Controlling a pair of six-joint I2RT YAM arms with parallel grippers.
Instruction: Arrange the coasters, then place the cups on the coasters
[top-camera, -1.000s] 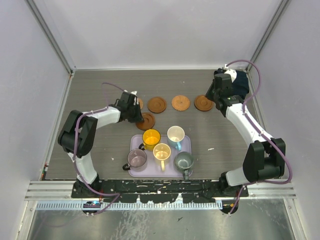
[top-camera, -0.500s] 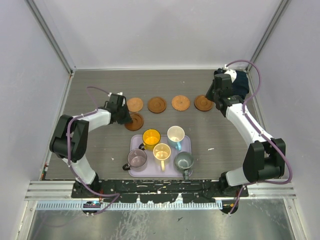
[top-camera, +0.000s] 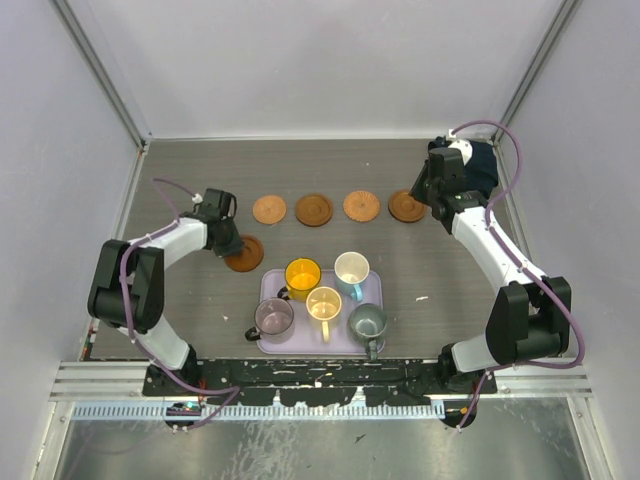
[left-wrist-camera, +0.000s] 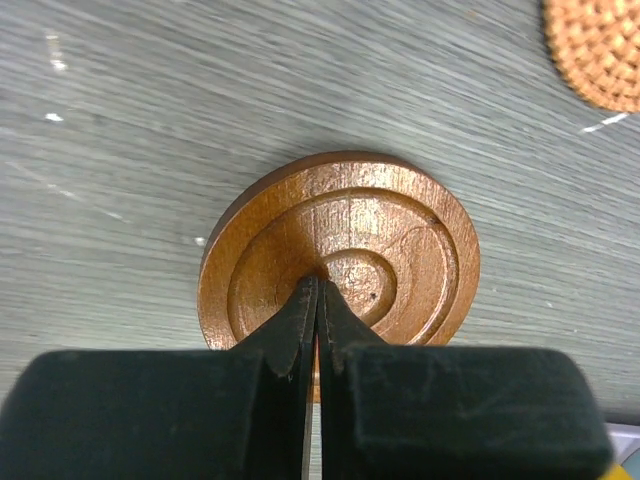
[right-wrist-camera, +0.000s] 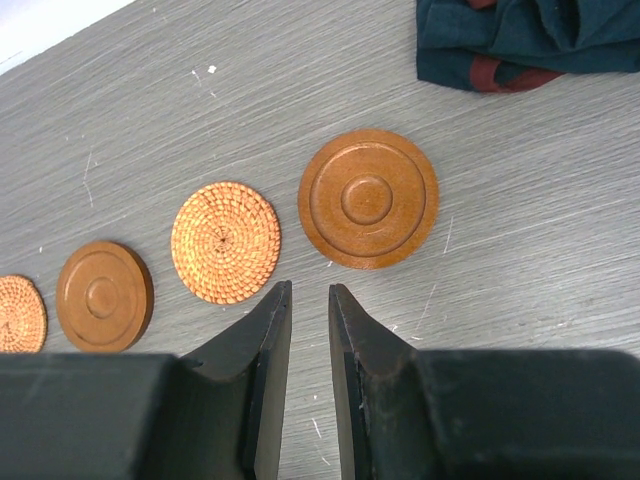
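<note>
The widest bare stretch of the grey wood-grain table (top-camera: 440, 275) lies right of the lavender rectangular tray (top-camera: 305, 341), bounded on its right by the white right arm (top-camera: 480, 245). Between the tray and the far row of four round brown coasters (top-camera: 314, 209) runs a bare strip, blocked at its left end by a fifth ringed wooden coaster (top-camera: 250, 258) with the left gripper (top-camera: 234, 246) pressed on it, tips together. Five small handled cups (top-camera: 352, 268) crowd the tray; the gaps between them look too tight for fingers, though from overhead that is hard to judge. A crumpled dark blue cloth (top-camera: 482, 162) fills the far right corner behind the right gripper (right-wrist-camera: 310, 300), which hangs near the row's rightmost disc
</note>
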